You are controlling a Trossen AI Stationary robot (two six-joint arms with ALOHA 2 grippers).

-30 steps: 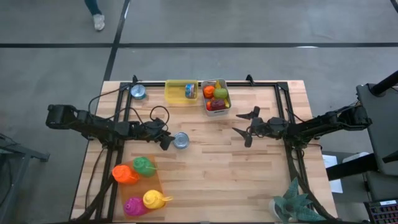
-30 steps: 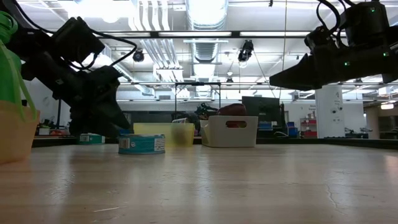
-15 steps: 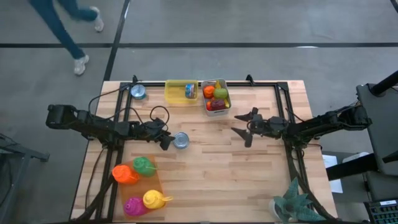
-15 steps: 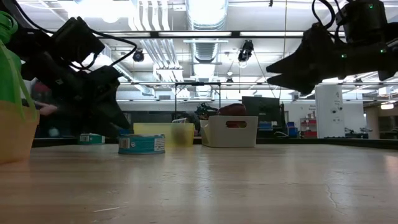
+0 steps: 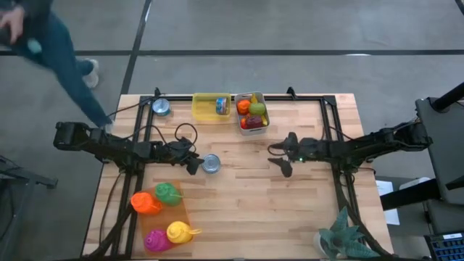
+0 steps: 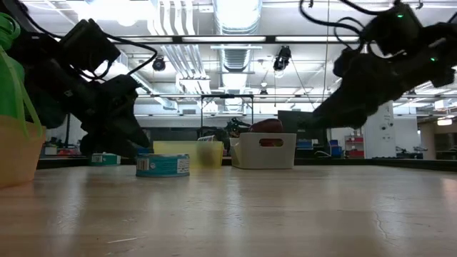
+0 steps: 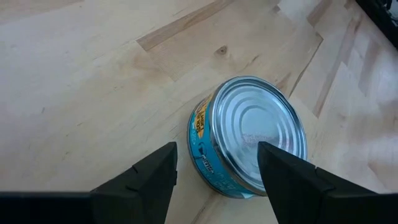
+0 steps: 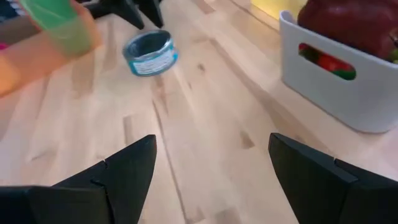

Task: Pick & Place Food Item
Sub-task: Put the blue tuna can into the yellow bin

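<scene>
A flat tin can (image 5: 211, 163) with a blue label and a silver lid stands on its base on the wooden table left of centre; it also shows in the low view (image 6: 163, 165) and the left wrist view (image 7: 249, 143). My left gripper (image 5: 193, 162) is open just short of the can's left side, slanting down, its fingertips (image 7: 166, 163) close before the can. I see no touch. My right gripper (image 5: 280, 159) hangs open above the bare table right of centre, pointing toward the can (image 8: 149, 53), well away from it.
At the far edge stand a yellow bin (image 5: 206, 109) holding a can, a white bin (image 5: 251, 131) with fruit, and another can (image 5: 161, 107). Several coloured jugs (image 5: 167, 193) sit at the near left, a plant (image 5: 344, 235) at the near right. A person (image 5: 51, 51) walks beyond the table.
My right gripper has sunk a little toward the table, tipped its fingers downward and rolled about its own axis, staying open. The left gripper and the can have kept still. A person has walked closer to the table, beyond the far left corner.
</scene>
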